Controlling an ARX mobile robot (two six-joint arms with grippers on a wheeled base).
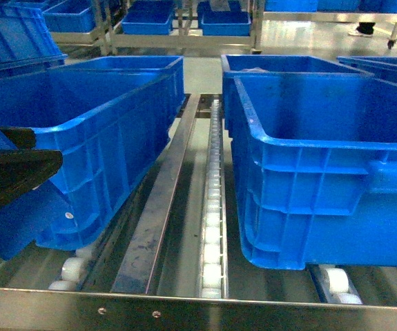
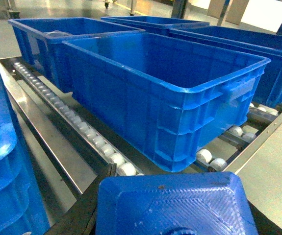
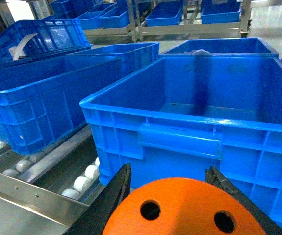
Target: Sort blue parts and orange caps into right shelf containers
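Right gripper (image 3: 172, 196): jaws closed on orange cap (image 3: 185, 208), held just before near wall of right crate (image 3: 190, 125), outside it. Left gripper (image 2: 165, 205): jaws clamped on blue part (image 2: 172, 203), beside left crate (image 1: 81, 138). Both crates rest on roller shelf (image 1: 212, 227).

Bright overhead light; soft, slightly blurred frames.
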